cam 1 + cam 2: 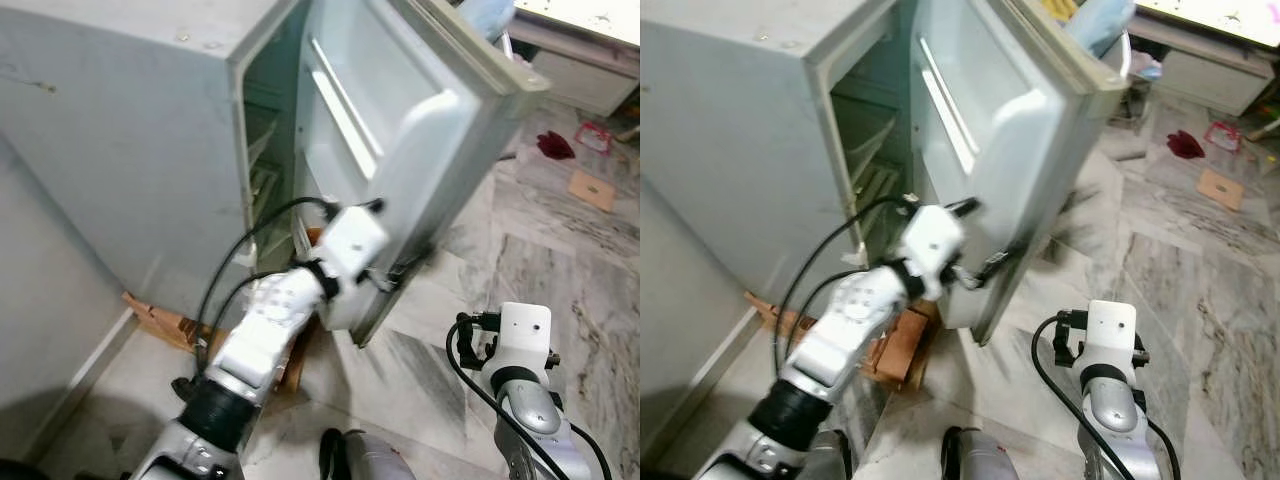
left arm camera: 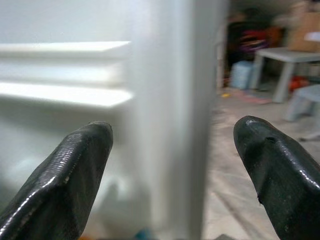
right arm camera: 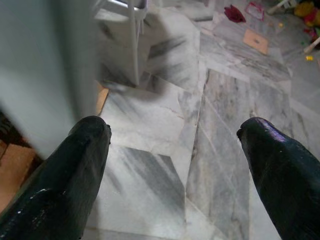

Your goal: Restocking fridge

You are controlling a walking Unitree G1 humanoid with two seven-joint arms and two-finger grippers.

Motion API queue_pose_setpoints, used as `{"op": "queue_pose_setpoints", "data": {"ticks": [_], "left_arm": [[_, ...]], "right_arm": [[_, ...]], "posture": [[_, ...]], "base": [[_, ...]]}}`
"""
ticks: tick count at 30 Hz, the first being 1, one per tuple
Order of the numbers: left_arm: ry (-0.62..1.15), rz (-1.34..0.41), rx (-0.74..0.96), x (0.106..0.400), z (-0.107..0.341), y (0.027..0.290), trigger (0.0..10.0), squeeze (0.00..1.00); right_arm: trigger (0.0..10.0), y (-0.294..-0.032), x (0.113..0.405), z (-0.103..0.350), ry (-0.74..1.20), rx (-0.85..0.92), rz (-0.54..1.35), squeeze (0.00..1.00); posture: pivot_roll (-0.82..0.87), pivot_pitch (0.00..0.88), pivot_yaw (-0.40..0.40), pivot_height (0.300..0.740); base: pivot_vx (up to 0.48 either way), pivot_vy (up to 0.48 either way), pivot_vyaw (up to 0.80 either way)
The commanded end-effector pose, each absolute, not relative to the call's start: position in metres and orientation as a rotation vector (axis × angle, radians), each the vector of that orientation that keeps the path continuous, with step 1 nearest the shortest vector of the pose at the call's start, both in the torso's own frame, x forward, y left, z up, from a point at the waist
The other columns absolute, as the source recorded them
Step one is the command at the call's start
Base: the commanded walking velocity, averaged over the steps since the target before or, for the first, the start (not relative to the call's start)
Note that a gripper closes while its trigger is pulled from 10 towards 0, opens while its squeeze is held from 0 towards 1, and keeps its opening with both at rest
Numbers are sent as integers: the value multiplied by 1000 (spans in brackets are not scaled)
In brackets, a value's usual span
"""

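Note:
A pale grey fridge (image 1: 130, 120) stands ahead with its door (image 1: 400, 110) swung partly open, showing white door shelves (image 1: 340, 110) and wire shelves (image 1: 875, 140) inside. My left gripper (image 2: 172, 132) is open at the lower free edge of the door (image 2: 170, 100), one finger on the inner side and one on the outer side. In the eye views the left arm reaches up to that edge (image 1: 385, 280). My right gripper (image 3: 175, 130) hangs low to the right, open over the marble floor, holding nothing.
Brown wooden blocks (image 1: 900, 345) lie under the fridge's front. A wall (image 1: 50, 330) runs along the left. A white table (image 1: 590, 40), a red item (image 1: 555, 145) and a cardboard piece (image 1: 592, 188) sit on the marble floor (image 1: 560, 260) to the right.

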State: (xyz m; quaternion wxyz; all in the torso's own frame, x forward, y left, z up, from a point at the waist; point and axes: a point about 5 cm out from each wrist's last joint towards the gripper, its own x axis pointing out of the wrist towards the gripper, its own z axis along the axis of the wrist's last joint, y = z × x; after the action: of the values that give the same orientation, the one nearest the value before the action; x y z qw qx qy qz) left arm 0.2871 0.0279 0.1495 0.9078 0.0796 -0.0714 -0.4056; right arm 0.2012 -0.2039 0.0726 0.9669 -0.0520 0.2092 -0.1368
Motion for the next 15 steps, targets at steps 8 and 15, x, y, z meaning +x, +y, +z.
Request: {"op": "queue_pose_setpoints", "data": {"ticks": [8, 15], "left_arm": [[-138, -731, 169, 292, 145, 52, 10000, 0], [-104, -684, 174, 288, 134, 65, 10000, 0]], "right_arm": [[10000, -201, 216, 78, 386, -90, -274, 0], [10000, -198, 219, 77, 384, -85, -266, 0]], "posture": [[38, 113, -105, 740], [35, 112, -105, 740]], "base": [[0, -445, -155], [0, -476, 0]]}}
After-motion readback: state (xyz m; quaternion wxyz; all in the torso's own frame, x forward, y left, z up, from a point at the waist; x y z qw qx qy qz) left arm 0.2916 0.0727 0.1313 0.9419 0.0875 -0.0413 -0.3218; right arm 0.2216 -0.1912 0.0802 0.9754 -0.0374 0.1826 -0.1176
